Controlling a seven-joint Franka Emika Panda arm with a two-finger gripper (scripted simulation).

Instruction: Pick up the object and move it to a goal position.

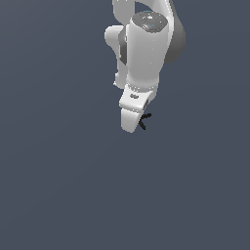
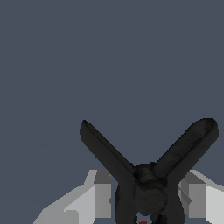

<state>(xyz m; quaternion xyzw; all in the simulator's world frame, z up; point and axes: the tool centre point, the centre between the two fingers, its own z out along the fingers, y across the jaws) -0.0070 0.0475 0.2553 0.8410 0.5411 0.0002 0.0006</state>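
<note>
Black pronged object point(image 2: 146, 183) clamped between the white gripper point(image 2: 148, 197) fingers, prongs splaying out beyond the fingertips.

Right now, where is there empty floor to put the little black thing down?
Almost everywhere. The grey floor is bare all around in the exterior view, on both sides and below the white arm. The only crowded spot is at the hand, where the little black thing sits between the fingers.

object point(image 1: 144, 120) mostly hidden behind jaws in exterior view; its red tip cut off in wrist view
</note>
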